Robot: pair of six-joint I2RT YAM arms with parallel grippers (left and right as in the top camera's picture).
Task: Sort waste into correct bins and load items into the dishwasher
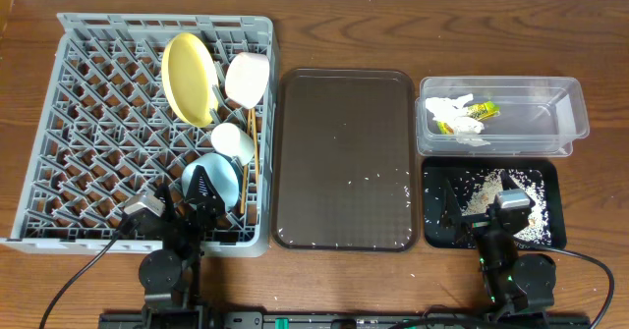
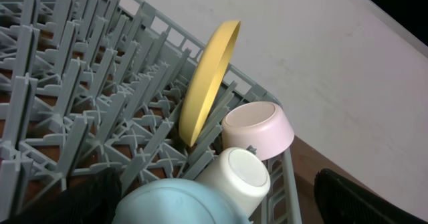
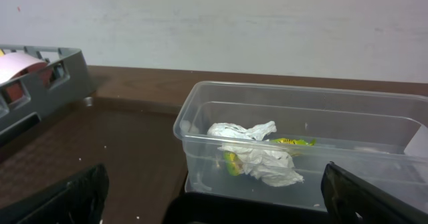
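Dark wooden table (image 1: 344,34) runs the full width, with a pale wall behind it. At the left sits the grey dish rack (image 1: 98,123), its left two-thirds bare pegs – everything loaded is crowded against the right wall. The yellow plate (image 1: 189,79) stands on edge between pegs. Just beside it are a pink cup and a white cup (image 1: 247,78), the blue bowl (image 1: 211,180) lies upside down near the front rim, and the chopsticks (image 1: 254,157) lie along the right edge. The left gripper (image 2: 231,197) hangs over the bowl, fingers spread wide and holding nothing.

Next to the rack lies the brown tray (image 1: 334,113), with only a thin strip of wood between them; a few crumbs dot its near right corner. Right of it, the clear tub (image 1: 550,123) holds the napkin (image 1: 452,113) and the wrapper (image 1: 482,110). The black tray (image 1: 437,226) lies close against its front edge, strewn with rice crumbs (image 1: 482,187). The right gripper (image 3: 214,200) hovers above that tray – fingers wide apart, empty, facing the tub's near wall.
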